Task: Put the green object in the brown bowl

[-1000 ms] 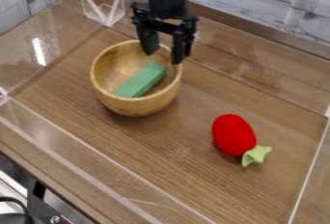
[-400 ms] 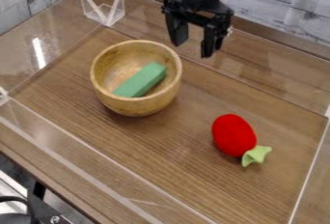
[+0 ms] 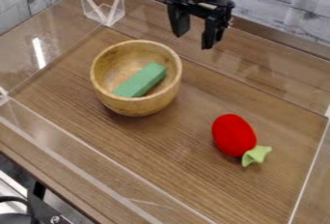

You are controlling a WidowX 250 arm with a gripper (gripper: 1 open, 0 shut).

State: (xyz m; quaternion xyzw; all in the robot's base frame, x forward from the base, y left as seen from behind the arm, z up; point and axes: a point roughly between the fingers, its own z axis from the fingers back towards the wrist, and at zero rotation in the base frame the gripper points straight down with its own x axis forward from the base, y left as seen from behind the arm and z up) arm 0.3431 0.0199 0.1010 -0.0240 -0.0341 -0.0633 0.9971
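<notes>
Brown bowl [image 3: 135, 77]: we see it left of centre on the wooden surface [image 3: 180, 160], round, thick-walled, grain showing.
Green object [image 3: 139, 79]: already lying inside the bowl, flat on its floor, long axis running diagonally from lower left to upper right.
Pincer [image 3: 202, 30]: up and to the right of the bowl, pointing down, fingers spread apart with nothing between them, clear of the rim.
Key relation: the block sits down-left of the pincer, and no part of the pincer touches it or the bowl, so to us the placing looks done and what's left is just backing off.
Red toy [image 3: 234, 134]: far right on the surface, well apart from the bowl, not involved.
Change from earlier: a second ago the pincer hung right over the bowl's far rim; now it has lifted and shifted right, block unmoved.
</notes>
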